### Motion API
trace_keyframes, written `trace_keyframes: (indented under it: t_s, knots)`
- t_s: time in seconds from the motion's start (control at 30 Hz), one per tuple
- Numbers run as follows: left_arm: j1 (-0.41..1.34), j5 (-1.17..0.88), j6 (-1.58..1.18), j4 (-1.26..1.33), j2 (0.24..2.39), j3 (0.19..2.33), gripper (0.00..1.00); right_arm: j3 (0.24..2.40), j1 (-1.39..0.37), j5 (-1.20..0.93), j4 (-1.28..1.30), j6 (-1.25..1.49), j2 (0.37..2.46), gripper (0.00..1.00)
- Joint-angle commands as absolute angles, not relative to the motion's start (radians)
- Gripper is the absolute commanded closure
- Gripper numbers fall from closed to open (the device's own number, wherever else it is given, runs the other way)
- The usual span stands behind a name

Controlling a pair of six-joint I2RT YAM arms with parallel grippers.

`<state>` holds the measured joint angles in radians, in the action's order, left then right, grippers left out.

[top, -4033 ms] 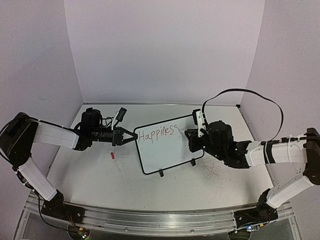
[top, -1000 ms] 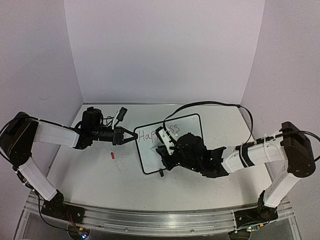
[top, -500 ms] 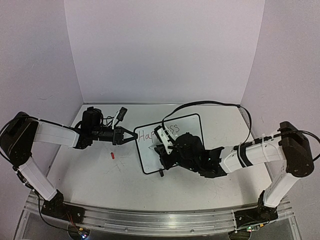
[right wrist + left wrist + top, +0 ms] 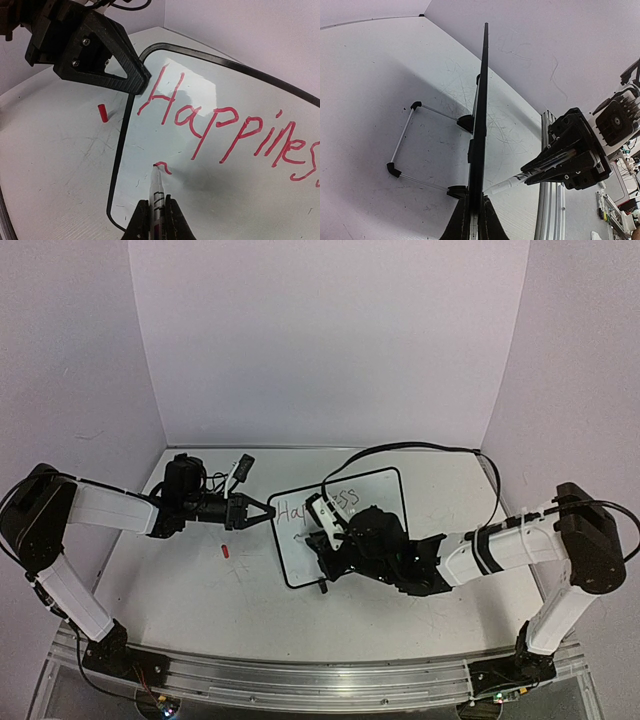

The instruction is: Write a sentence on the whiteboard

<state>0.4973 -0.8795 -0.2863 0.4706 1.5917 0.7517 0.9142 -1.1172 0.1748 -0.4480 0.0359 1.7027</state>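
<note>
The whiteboard stands tilted on the table, and my left gripper is shut on its left edge. Seen edge-on in the left wrist view, the whiteboard sits between the shut fingers of my left gripper. The sentence reads "Happines" in red, with its end cut off by the frame. My right gripper is shut on a white marker. The marker's tip touches the whiteboard below the "H", at a short red stroke.
A small red marker cap lies on the table left of the board, and the same cap shows in the right wrist view. The board's wire stand legs reach out behind it. White walls close in the back and sides.
My right gripper has come from the board's right end to its lower left part and edged slightly left in the last second. The left gripper has not moved.
</note>
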Motion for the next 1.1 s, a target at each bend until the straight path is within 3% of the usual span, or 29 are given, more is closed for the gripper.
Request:
trace_keyframes:
  t_s: [0.0,1.07]
  knots:
    - [0.503,-0.897,-0.263,0.444,1.601,0.775,1.0,0.926,-1.115,0.162,-0.444,0.059,1.71,1.0]
    - [0.503,-0.897,-0.263,0.442,1.6,0.775,1.0,0.88,-1.114,0.277,-0.458,0.067,1.66,1.0]
